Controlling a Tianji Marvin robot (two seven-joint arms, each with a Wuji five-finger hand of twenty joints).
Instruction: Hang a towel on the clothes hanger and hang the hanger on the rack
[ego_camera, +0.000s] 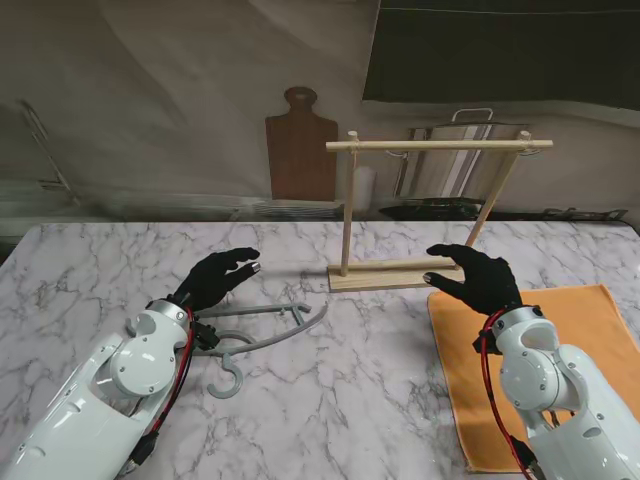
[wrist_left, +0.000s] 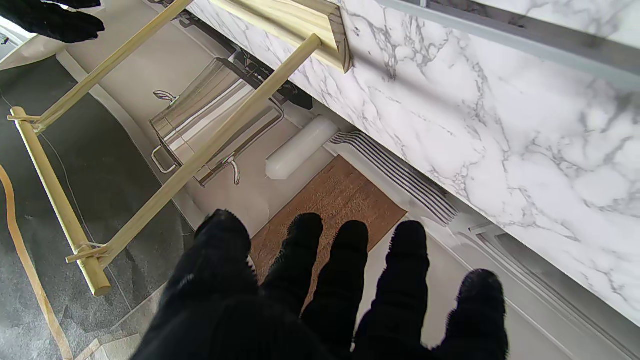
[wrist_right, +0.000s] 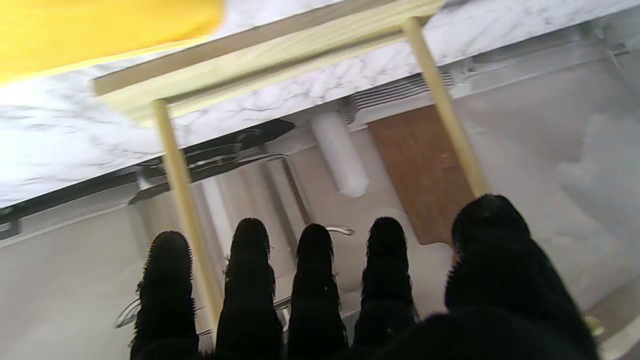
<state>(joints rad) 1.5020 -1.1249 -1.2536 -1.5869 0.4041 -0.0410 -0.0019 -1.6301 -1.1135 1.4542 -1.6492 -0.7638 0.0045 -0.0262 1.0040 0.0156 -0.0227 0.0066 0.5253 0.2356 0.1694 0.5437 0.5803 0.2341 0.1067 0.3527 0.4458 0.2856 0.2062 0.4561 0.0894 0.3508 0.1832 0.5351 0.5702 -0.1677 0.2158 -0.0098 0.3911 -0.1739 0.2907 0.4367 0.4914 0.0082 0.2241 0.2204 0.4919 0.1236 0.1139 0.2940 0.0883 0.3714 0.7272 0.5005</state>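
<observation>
White-veined marble tabletop (ego_camera: 330, 400), landmark the pale wooden rack (ego_camera: 440, 146): nearest me, to the rack's left, the grey plastic clothes hanger (ego_camera: 262, 335) lies flat, long axis left-right, hook toward me, under the left hand (ego_camera: 218, 277). To the rack's right, the orange towel (ego_camera: 560, 350) lies flat under the right hand (ego_camera: 478, 277). Both hands are spread and empty; no containers on the table.

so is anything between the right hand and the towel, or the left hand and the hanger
Nothing visible blocks either. The right hand hovers open over the orange towel's far left corner, with the rack beyond it. The grey hanger lies flat on the marble, just nearer to me than the open left hand.
</observation>
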